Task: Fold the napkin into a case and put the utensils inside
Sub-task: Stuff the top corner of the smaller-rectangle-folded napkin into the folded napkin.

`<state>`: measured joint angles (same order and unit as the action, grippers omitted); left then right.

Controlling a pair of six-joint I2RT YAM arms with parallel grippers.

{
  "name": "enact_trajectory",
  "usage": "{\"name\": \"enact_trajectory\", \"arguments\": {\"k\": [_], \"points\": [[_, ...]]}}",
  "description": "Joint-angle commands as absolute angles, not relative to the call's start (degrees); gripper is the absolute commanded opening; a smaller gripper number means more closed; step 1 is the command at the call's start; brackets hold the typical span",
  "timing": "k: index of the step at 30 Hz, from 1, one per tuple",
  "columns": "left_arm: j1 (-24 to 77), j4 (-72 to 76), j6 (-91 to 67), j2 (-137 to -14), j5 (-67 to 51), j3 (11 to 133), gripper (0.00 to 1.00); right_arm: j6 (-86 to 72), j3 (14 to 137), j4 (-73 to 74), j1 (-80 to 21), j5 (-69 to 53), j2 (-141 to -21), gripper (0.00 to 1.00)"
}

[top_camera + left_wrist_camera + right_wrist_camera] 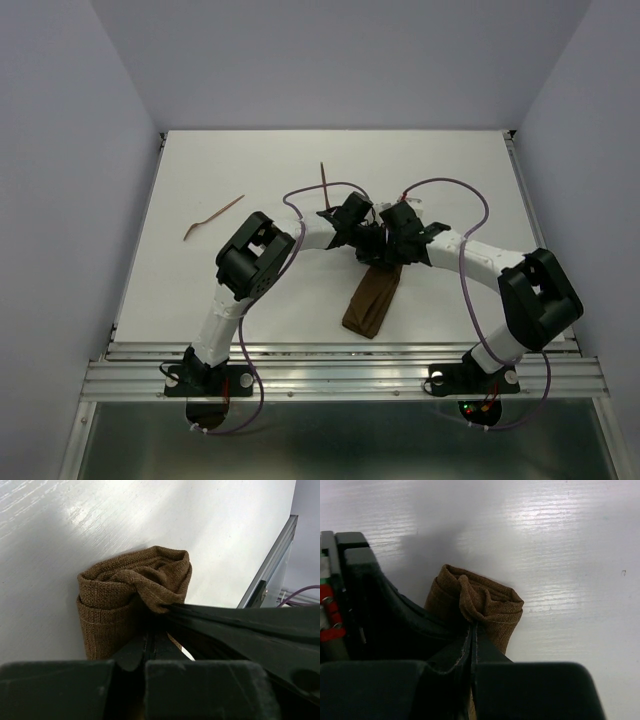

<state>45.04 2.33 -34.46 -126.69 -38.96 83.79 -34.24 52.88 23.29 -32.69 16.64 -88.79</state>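
Note:
The dark brown napkin (372,305) lies folded as a narrow strip in the middle of the table, its near end toward the arms. Both grippers meet over its far end. My left gripper (366,243) (150,630) is shut, pinching a bunched fold of the napkin (135,590). Right beside it, my right gripper (392,247) (474,626) is also shut on a fold of the napkin (487,605). Two thin reddish-brown utensils lie apart from the cloth: one (212,218) at the left, the other (324,178) just beyond the left gripper.
A white table (200,290) with a metal rail (340,365) along its near edge. Purple cables (470,270) loop over both arms. Pale walls enclose the table on three sides.

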Motion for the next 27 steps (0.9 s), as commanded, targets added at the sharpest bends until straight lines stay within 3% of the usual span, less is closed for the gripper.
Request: {"name": "enact_trajectory", "arguments": {"k": [1,16,18,20,27], "points": [[45.7,2.2,-33.1,-127.4,-37.4,85.3,0.00,-34.7,52.7,20.2,-33.3,14.9,-91.0,0.01],[44.9,-1.8,-33.7,-121.6,-36.4,84.9,0.00,-41.2,53.3,22.6,-33.3,21.3,-95.8,0.01],[44.6,-2.5,-33.1,-120.0,-36.0,83.7,0.10,-43.6,53.3,23.0,-33.3,21.6,-96.6,0.01],[44.2,-2.8,-32.7,-119.3,-35.6,82.7,0.14,-44.6,53.5,23.5,-33.3,21.8,-97.0,0.01],[42.9,-2.3,-31.7,-116.1,-35.4,78.5,0.20,-47.5,54.7,25.0,-33.3,22.9,-97.4,0.01]]}}
